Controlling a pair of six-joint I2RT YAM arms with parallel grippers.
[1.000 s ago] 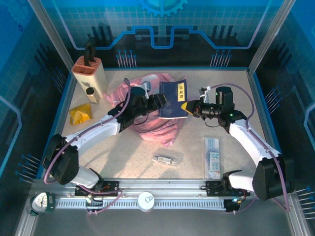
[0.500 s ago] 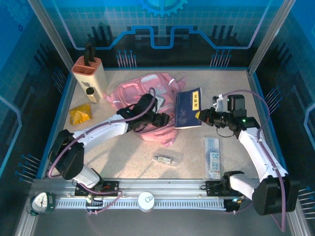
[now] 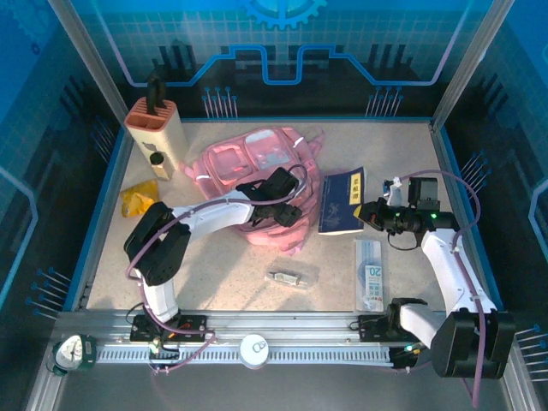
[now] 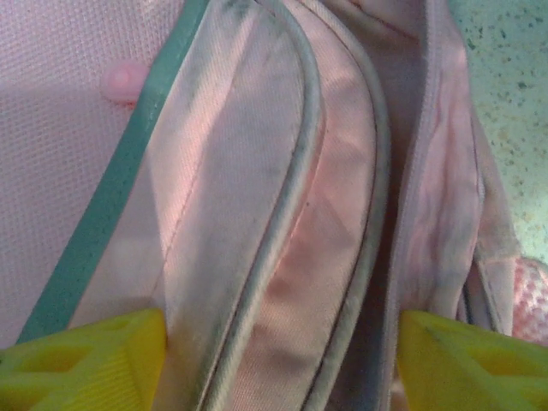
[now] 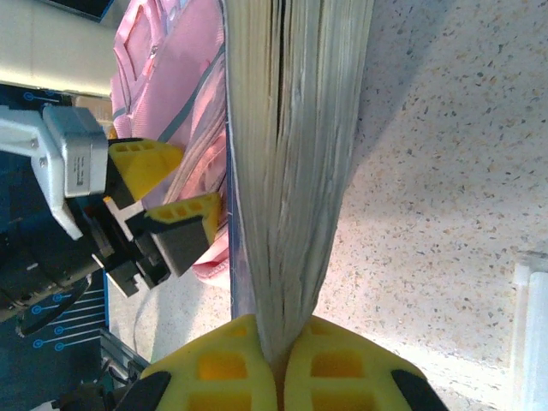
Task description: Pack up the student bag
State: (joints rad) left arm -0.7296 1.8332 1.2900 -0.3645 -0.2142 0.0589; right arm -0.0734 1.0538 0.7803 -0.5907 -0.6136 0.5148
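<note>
top external view: the left pincer (image 3: pixel 287 214) hangs over the near right part of the student bag (image 3: pixel 257 158). the bag lies on the speckled table (image 3: pixel 223 274) with its clear front windows facing up, and most of it spreads beyond that pincer and to its left. in the left wrist view the yellow fingertips (image 4: pixel 86 364) stand wide apart, with seamed pink folds of the bag running between them and a teal trim strip just past the left one. the jaws are wide and clamp nothing, but whether the pads brush the cloth i cannot tell. the right pincer (image 3: pixel 364 212) sits to the right of the left one and is closed tight on the right edge of a blue book (image 3: pixel 342 201). the book reaches from that pincer toward the bag, its far edge close beside the pink fabric. in the right wrist view the book's pages are seen edge-on, fanning away from the pinched yellow fingertips (image 5: pixel 248 368), with the bag just left of the book. a long clear packet (image 3: pixel 370 274) lies on the table nearer than the right pincer, and a small clear packet (image 3: pixel 287 276) lies nearer than the left pincer. well to the left of the left pincer lies a yellow packet (image 3: pixel 139 199), and beyond that stands a beige holder with a black top (image 3: pixel 154 133).
</note>
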